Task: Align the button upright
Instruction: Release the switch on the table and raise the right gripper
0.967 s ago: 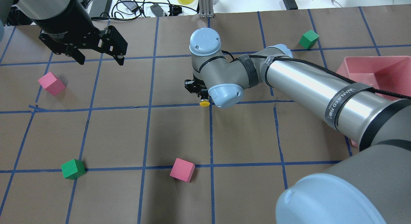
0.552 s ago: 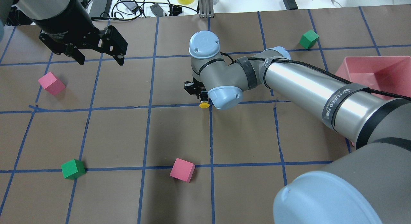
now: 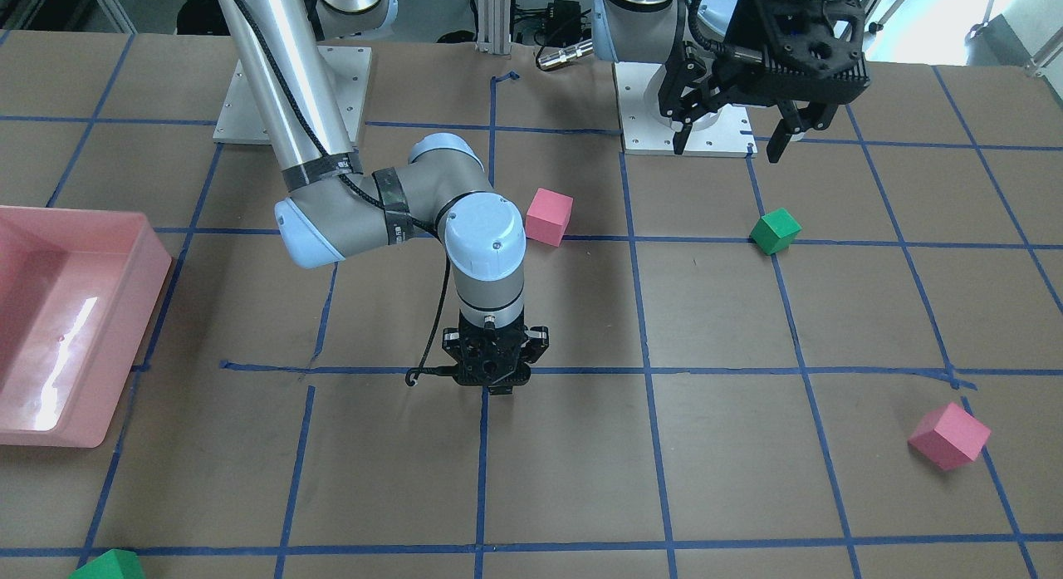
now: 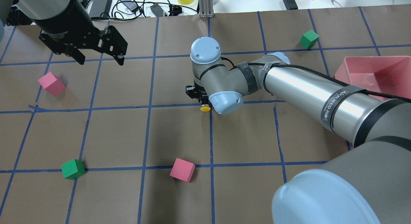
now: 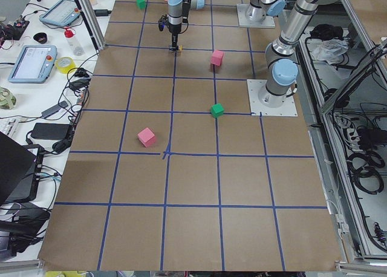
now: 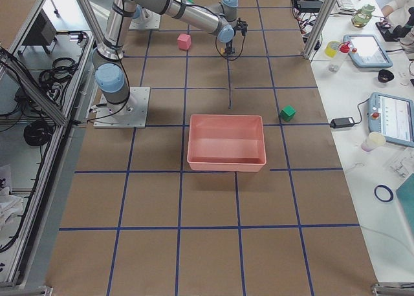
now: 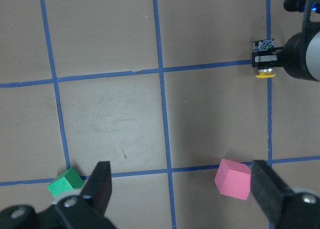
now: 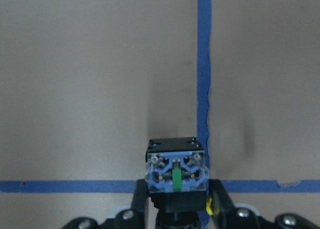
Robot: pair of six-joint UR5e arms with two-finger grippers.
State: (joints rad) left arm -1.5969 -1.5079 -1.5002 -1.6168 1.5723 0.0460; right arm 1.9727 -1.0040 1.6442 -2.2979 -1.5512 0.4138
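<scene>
My right hand [image 3: 492, 386] points straight down at the middle of the surface [image 4: 112, 137]. It squeezes the button [image 4: 205, 108], which lies sideways over a blue tape cross [image 4: 179, 105]. My left hand [image 4: 101, 61] hangs wide open far off, and a pink cube [image 4: 182, 170] sits well apart.

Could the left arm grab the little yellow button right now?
Probably not. The right gripper is shut on the button and crowds over it, leaving little free to grab. The left gripper hangs open, far off to the side.
</scene>
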